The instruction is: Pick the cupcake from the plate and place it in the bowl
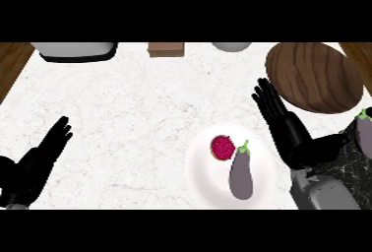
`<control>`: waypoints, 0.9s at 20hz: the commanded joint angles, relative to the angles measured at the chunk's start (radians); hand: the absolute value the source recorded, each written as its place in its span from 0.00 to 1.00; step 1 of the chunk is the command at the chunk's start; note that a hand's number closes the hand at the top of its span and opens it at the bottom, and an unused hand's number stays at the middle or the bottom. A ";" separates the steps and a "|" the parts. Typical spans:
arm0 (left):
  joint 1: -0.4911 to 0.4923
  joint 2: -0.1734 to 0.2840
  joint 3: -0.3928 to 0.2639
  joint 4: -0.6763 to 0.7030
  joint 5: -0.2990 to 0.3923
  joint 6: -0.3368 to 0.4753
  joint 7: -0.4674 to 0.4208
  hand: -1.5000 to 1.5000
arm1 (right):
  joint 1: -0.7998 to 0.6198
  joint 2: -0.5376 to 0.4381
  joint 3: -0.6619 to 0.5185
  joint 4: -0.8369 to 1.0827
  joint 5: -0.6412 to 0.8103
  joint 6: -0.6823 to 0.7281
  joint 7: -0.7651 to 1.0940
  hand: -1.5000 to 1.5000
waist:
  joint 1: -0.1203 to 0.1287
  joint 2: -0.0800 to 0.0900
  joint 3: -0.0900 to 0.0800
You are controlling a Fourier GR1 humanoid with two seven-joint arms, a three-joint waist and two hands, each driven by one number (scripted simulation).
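Note:
A white plate (205,170) lies at the lower middle of the marble counter. On it sit a cupcake (222,147) with a dark pink top and, to its right, a purple eggplant (241,173). A dark wooden bowl (314,76) stands at the upper right. My right hand (285,127) is open, fingers straight, just right of the plate and below the bowl, touching neither. My left hand (36,162) rests open at the lower left, far from the plate.
At the back edge stand a grey appliance (76,50), a small brown box (166,48) and a grey rounded object (232,46). A second eggplant (363,129) lies on a dark slab (349,165) at the right edge.

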 commanded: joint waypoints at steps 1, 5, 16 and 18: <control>-0.006 -0.030 -0.024 -0.053 -0.003 -0.004 0.029 0.50 | 0.029 -0.034 -0.007 -0.048 0.080 -0.048 0.002 1.00 | 0.005 -0.002 -0.029; -0.093 -0.150 -0.061 -0.067 0.056 -0.009 -0.009 0.50 | 0.083 -0.115 0.047 -0.104 0.371 -0.243 -0.011 1.00 | -0.056 -0.015 -0.035; -0.171 -0.255 -0.134 -0.046 0.061 -0.017 0.011 0.50 | 0.290 0.006 0.289 -0.089 1.047 -0.625 0.186 0.00 | -0.024 -0.006 -0.036; -0.203 -0.252 -0.096 -0.007 0.089 -0.023 0.023 0.50 | 0.320 -0.017 0.282 -0.052 1.162 -0.580 0.266 0.00 | -0.042 -0.004 -0.040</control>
